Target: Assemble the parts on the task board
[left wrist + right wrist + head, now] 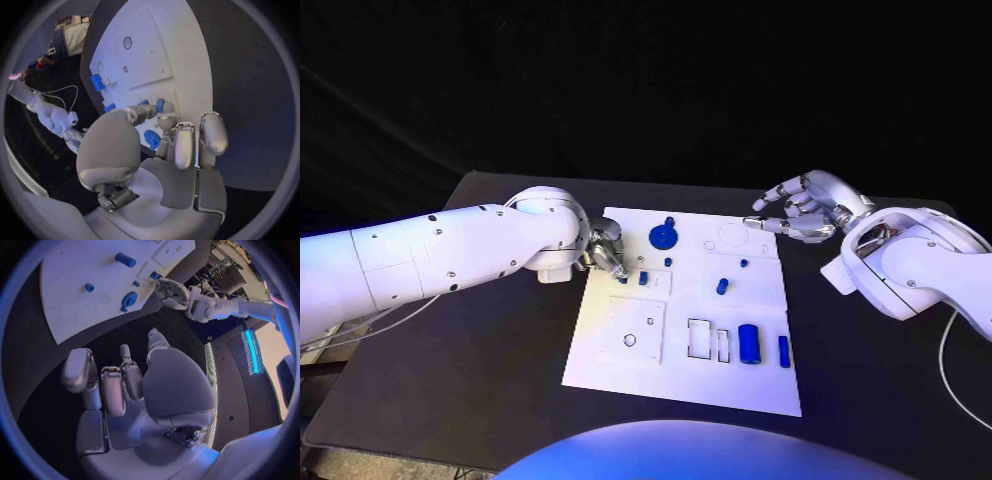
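The white task board (678,385) lies in the middle of the black table (444,380). Clock directions here read the head view, with 12 at the table's far edge. On the board, a round blue part (664,237) with a stub toward 12 o'clock sits near the far edge. A small blue part (668,262) lies just below it, another small one (743,263) toward 3 o'clock, and an oblong blue part (723,286) rests near the middle. At the board's 4 o'clock area, a thick blue cylinder (749,344) lies beside 2 outlined rectangular recesses (700,339), with a slimmer blue bar (783,351) just to its 3 o'clock side. Whether these 2 sit in pockets or on the flat plate cannot be told. A raised square block (635,330) with a small hole sits at the board's 8 o'clock side.

The left hand (603,250) is at the board's 10 o'clock edge, fingers bent down onto the plate. A tiny blue part (643,277) lies just beside its fingertips, at their 4 o'clock. In the left wrist view, that part (160,104) is at the fingertips (167,120); whether it is pinched cannot be told.

The right hand (802,212) hovers off the board's 1 o'clock corner over the table, fingers loosely spread and curved, holding nothing, well apart from every part.
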Action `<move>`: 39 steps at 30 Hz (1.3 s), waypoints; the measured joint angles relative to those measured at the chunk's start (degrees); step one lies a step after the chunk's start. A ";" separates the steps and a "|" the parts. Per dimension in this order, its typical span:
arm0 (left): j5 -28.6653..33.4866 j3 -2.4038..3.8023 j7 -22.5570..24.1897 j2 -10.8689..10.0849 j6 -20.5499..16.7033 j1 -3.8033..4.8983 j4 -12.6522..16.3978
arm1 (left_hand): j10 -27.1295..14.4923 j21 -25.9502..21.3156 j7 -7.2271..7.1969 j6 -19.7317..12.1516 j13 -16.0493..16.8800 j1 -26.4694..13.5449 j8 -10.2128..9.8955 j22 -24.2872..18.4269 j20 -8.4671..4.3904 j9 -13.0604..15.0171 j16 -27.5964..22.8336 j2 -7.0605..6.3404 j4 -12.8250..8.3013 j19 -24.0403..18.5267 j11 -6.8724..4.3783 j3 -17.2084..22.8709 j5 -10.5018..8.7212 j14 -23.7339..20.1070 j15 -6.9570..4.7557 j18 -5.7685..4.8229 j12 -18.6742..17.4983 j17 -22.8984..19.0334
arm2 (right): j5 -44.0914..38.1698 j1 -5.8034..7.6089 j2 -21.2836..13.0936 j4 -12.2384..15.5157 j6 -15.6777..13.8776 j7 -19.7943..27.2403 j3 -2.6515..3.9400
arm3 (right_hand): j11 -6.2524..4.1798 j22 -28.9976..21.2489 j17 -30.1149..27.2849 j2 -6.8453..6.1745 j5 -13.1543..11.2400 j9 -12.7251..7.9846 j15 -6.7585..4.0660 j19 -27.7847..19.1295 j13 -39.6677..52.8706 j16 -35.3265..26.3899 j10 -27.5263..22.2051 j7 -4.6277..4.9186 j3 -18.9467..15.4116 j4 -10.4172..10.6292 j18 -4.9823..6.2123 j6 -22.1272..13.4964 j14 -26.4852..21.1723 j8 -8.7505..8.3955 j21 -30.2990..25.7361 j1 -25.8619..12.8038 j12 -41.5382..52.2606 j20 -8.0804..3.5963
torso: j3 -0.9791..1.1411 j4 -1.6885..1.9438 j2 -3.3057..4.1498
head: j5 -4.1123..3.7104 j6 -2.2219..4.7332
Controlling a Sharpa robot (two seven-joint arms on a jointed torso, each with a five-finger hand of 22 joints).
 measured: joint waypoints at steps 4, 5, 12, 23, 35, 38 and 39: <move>0.04 -0.03 0.00 0.06 0.02 0.01 -0.14 | 0.19 0.00 -0.26 0.27 0.11 -1.36 0.02 0.00 -0.01 0.34 0.00 -0.08 -0.65 0.01 -0.19 0.64 -0.21 0.13 -0.31 0.00 0.00 0.00 | 0.00 0.00 -0.02 0.02 0.00 0.00 0.00 | 0.00 0.00 -0.01 0.00 0.00 0.00 0.00 0.00 0.00 0.00 0.00 0.00 0.00 0.00 0.00 0.00 0.00 0.00 0.00 0.00 0.00 0.00 | 0.01 0.00 0.02 | -0.05 -0.01; 0.05 -0.04 0.00 0.10 0.02 0.01 -0.18 | 0.36 0.00 -0.29 0.31 0.11 -1.93 0.02 0.00 -0.15 0.34 0.00 -0.12 -2.09 0.14 -0.36 2.08 -0.43 0.13 -0.31 0.00 0.00 0.00 | 0.00 0.00 -0.02 0.02 0.00 0.00 0.00 | 0.00 0.00 -0.01 0.00 0.00 0.00 0.00 0.00 0.00 0.00 0.00 0.00 0.00 0.00 0.00 0.00 0.00 0.00 0.00 0.00 0.00 0.00 | 0.01 0.00 0.02 | -0.07 -0.01; 0.08 -0.06 -0.03 0.25 0.01 0.01 -0.39 | 0.58 0.00 -0.62 0.66 0.64 -3.76 0.04 -0.01 -0.22 0.38 0.00 0.13 -2.48 0.22 -0.58 1.79 -0.71 -0.08 -0.52 0.00 0.00 0.00 | 0.00 0.00 -0.05 0.04 0.00 0.00 0.00 | 0.00 0.00 -0.01 0.00 0.00 -0.01 0.00 0.00 0.00 0.00 0.00 0.00 0.00 0.00 0.00 0.00 0.00 0.00 0.00 0.00 0.00 0.00 | 0.00 0.01 0.02 | -0.16 -0.10; 0.17 -0.10 -0.05 0.50 -0.01 -0.03 -0.69 | 0.70 0.00 -1.41 1.62 0.90 -5.34 -0.45 -0.01 -0.42 0.01 0.00 0.51 -1.91 0.42 -0.70 -1.31 -1.05 0.13 -0.73 0.00 0.22 0.00 | 0.01 0.00 -0.10 0.06 0.00 -0.01 0.00 | 0.00 -0.10 -0.02 0.23 0.00 0.04 0.00 0.00 0.05 0.00 0.00 0.00 0.00 0.00 -0.01 0.00 0.00 0.00 -0.34 -0.23 0.00 0.00 | 0.01 0.03 0.02 | -0.24 -0.21; 0.25 -0.16 -0.08 0.84 0.22 -0.14 -1.15 | 0.77 0.00 -1.75 2.36 1.17 -6.32 -1.18 -0.02 -0.42 -0.34 0.00 -0.01 1.16 0.42 -0.78 -7.28 -1.04 0.13 -0.72 0.00 0.22 0.00 | 0.01 0.00 -0.20 0.11 0.00 0.00 0.01 | 0.00 -0.10 -0.02 0.23 0.00 0.03 0.00 0.00 0.04 0.00 0.00 0.00 -0.32 0.00 0.00 0.00 0.00 0.00 -0.34 -0.23 -0.22 0.00 | 0.02 0.02 -0.01 | -0.35 -0.30; 0.25 -0.17 -0.08 0.88 0.28 -0.16 -1.31 | 0.77 0.00 -1.76 2.37 1.17 -6.32 -1.18 -0.02 -0.42 -0.40 0.00 -0.01 1.65 0.42 -0.78 -8.21 -1.04 0.13 -0.72 0.00 0.22 0.00 | 0.02 0.00 -0.22 0.11 0.00 0.00 0.01 | 0.00 -0.10 -0.03 0.23 0.00 0.03 0.00 0.00 0.03 0.00 0.00 0.00 -0.32 0.00 0.00 0.00 0.00 0.00 -0.34 -0.23 -0.22 0.00 | 0.02 0.02 -0.02 | -0.38 -0.33; 0.24 -0.18 -0.08 0.90 0.30 -0.16 -1.36 | 0.77 0.00 -1.83 2.44 1.17 -6.32 -1.22 -0.02 -0.42 -0.40 0.00 -0.01 1.93 0.42 -0.78 -8.52 -1.04 0.13 -0.72 0.00 0.22 0.00 | 0.02 0.00 -0.23 0.11 0.00 0.01 0.01 | 0.00 -0.10 -0.03 0.23 0.00 0.03 0.00 0.00 0.03 0.00 0.00 0.00 -0.32 0.00 0.00 0.00 0.00 0.00 -0.34 -0.23 -0.22 0.00 | 0.02 0.02 -0.02 | -0.39 -0.34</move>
